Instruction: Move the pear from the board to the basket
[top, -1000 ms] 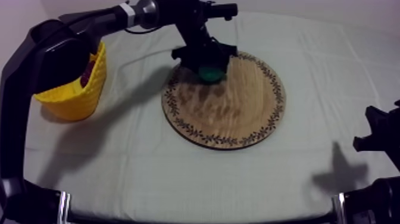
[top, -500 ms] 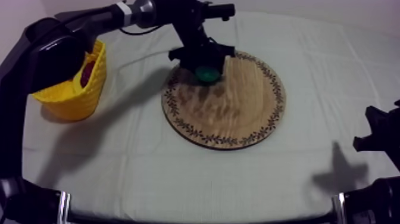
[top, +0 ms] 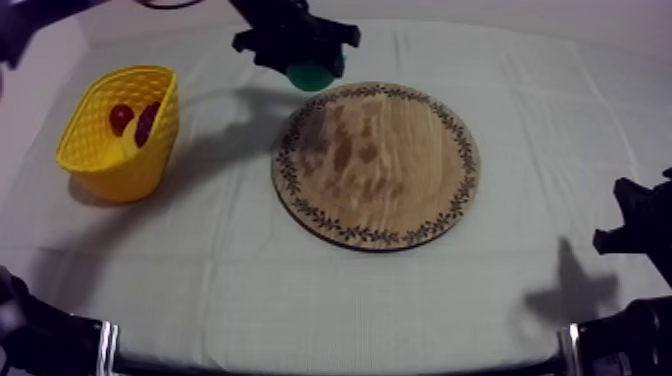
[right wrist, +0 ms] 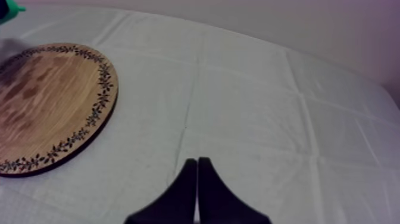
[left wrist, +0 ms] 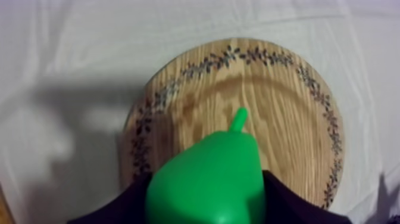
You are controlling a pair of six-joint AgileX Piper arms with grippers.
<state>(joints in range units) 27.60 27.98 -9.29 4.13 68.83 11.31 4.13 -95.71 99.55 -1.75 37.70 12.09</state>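
Top view, starting at the left edge of the table (top: 240, 300): the yellow basket (top: 75, 135) stands there with a small red fruit (top: 120, 117) inside. The left gripper (top: 308, 66) is closed round the wide belly of the pear (top: 311, 77), raised near the far rim of the wooden board (top: 380, 170). The pear seems light, stiff and smooth, so it could slip. Near the right edge, the right gripper (right wrist: 197, 170) has its fingers together, holding nothing.

Centre board (top: 385, 175); basket (top: 78, 152) well left of it, small red fruit (top: 121, 118) inside; pear (top: 310, 76) aloft just beyond board's far-left rim.
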